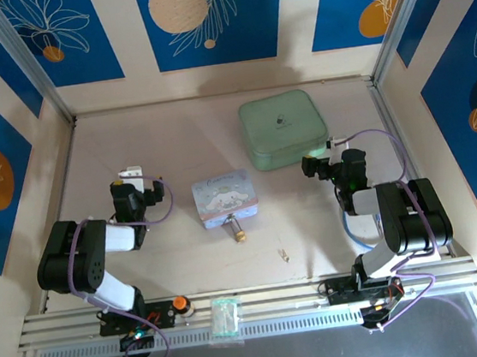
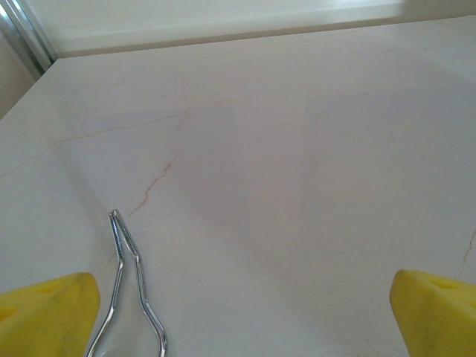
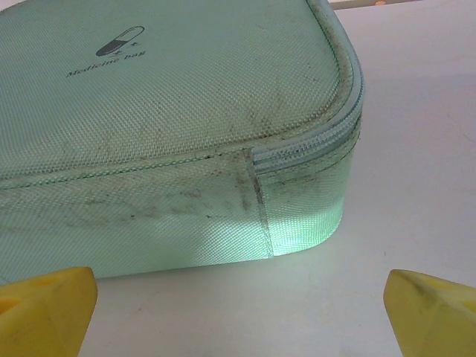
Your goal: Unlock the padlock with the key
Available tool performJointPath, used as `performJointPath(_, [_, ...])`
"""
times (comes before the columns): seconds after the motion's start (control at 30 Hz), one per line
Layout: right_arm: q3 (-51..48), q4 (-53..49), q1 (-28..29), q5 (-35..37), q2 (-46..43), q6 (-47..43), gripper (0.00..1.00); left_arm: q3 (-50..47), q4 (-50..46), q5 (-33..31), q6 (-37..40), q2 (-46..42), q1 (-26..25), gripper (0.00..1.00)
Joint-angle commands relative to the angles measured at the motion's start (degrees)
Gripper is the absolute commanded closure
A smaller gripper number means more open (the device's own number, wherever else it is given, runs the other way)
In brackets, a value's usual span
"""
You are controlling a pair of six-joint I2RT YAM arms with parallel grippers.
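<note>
Task status: not begun, by my reading.
- Padlock (image 1: 237,229) lies mid-worktop, at the near edge of the cartoon tin (image 1: 224,199), touching it or just beside it. It is too small to tell how the shackle stands.
- Key (image 1: 284,255) lies loose on the bare worktop (image 1: 157,145), to the right of the padlock, nearer my bases and apart from it.
- Neither is in a tool. Everything is left to do: pick up the key, steady the padlock, seat the key, turn it.

Left tool (image 2: 242,316): spread as wide as it goes, nothing between the yellow fingertips (image 2: 52,312). Plain worktop lies ahead. A pair of forceps (image 2: 126,275) lies flat just inside my left fingertip, not gripped.

Right tool (image 3: 238,309): also spread wide and holding nothing. It sits low to the worktop, facing the near corner of the green medicine bag (image 3: 171,111).

Pose: both arms are folded back on themselves, elbows out toward the side walls. The left wrist points at the far left of the worktop, the right wrist at the bag. Both tools are well apart from padlock and key and aimed away from them. I judge that a swing inward comes first.
</note>
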Motion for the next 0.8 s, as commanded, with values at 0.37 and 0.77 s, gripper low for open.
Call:
performJointPath(0.37, [1.13,0.45,-0.30,-1.05,-0.25,-0.93,0.01,-0.19,2.21,0.70,0.76,0.04,0.59,0.01])
performJointPath(0.77, [3.08,-5.97,1.19,-0.81,-4.27,-2.90,0.01,-5.00,6.58,-3.35,-0.56,-5.52,0.58,0.01])
